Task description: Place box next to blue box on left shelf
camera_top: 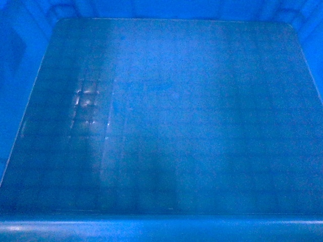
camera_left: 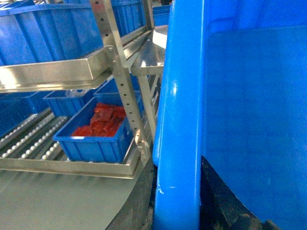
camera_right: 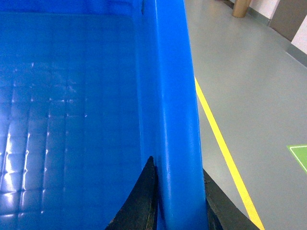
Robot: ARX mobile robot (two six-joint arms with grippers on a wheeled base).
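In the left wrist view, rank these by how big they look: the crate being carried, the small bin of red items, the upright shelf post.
1. Crate, though nearness to the camera inflates it.
2. Bin of red items.
3. Shelf post, long but thin.

Left gripper (camera_left: 192, 201): seen only in the left wrist view; black fingers (camera_left: 218, 199) straddle the rim of the blue crate (camera_left: 180, 120), one inside, one outside, clamped on the wall.

Right gripper (camera_right: 178, 206): seen only in the right wrist view; black fingers (camera_right: 141, 201) close on the opposite rim, one each side.

Head view: neither arm visible.
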